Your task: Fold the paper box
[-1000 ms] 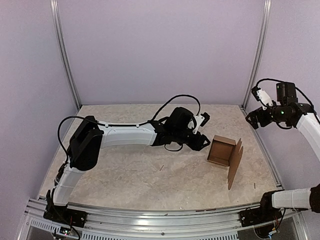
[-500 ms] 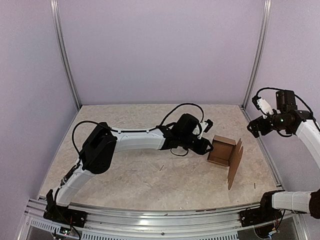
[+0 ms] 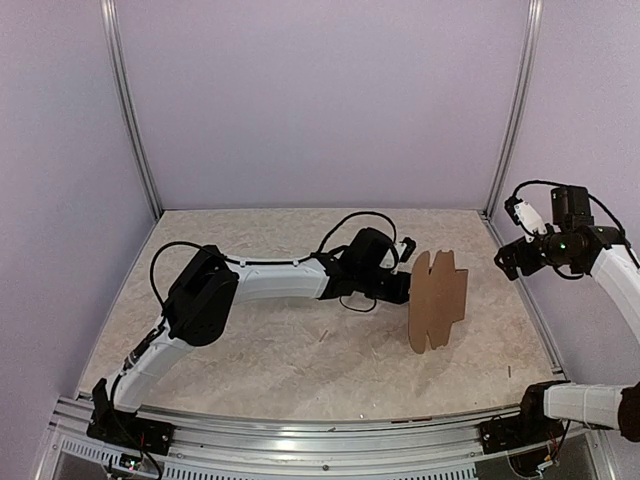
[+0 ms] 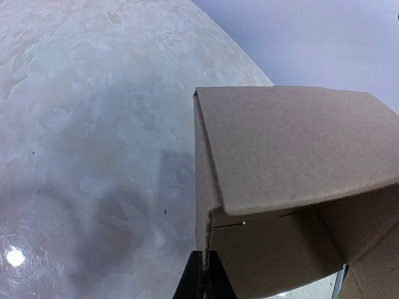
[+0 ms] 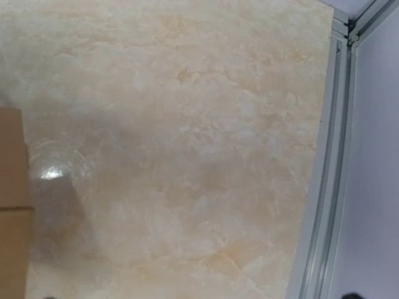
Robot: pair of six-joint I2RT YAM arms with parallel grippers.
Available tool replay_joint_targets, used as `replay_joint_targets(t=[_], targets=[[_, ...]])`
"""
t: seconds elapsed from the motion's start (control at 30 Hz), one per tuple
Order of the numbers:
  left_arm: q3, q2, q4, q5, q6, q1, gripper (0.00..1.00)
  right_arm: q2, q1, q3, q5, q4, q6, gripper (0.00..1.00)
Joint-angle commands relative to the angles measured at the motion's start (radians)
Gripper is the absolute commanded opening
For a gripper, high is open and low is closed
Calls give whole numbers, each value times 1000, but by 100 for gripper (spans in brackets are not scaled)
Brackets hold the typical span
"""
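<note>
The paper box is brown cardboard, tipped on its side right of the table's middle, with a broad tabbed panel facing the top camera. My left gripper reaches it from the left and is shut on the edge of one wall. The left wrist view shows the box close up, a flap folded over its hollow inside, and the thin wall edge pinched between my black fingertips. My right gripper hangs open and empty in the air at the right, apart from the box. A strip of box shows at the right wrist view's left edge.
Aluminium frame posts and a rail bound the table on the right. Purple walls close in the back and sides. The speckled tabletop lies bare in front of the left arm.
My left gripper has reached the box and shut on its wall. The box has tipped from lying with its lid raised to standing on its side. The right arm sank slightly.
</note>
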State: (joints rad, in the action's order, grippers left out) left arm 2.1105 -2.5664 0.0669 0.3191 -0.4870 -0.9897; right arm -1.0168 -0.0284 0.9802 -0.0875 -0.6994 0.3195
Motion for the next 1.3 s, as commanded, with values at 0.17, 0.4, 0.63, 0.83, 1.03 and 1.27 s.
replay_joint_targets(t=[0.17, 0.4, 0.63, 0.83, 1.03, 1.27], targets=[[-345, 349, 265, -5, -276, 93, 0, -8, -5, -4, -199, 91, 0, 97], [-691, 699, 436, 26, -569, 145, 0, -179, 125, 34, -370, 156, -8, 85], [-726, 821, 601, -84, -698, 113, 0, -276, 292, 113, -332, 164, 34, 87], [-778, 781, 602, -7, -702, 131, 0, -287, 316, 125, -363, 177, 29, 88], [-618, 666, 737, 33, -508, 126, 88, -244, 329, 92, -353, 184, 35, 100], [-453, 617, 1008, -54, -386, 126, 99, -208, 330, 85, -278, 166, 4, 100]])
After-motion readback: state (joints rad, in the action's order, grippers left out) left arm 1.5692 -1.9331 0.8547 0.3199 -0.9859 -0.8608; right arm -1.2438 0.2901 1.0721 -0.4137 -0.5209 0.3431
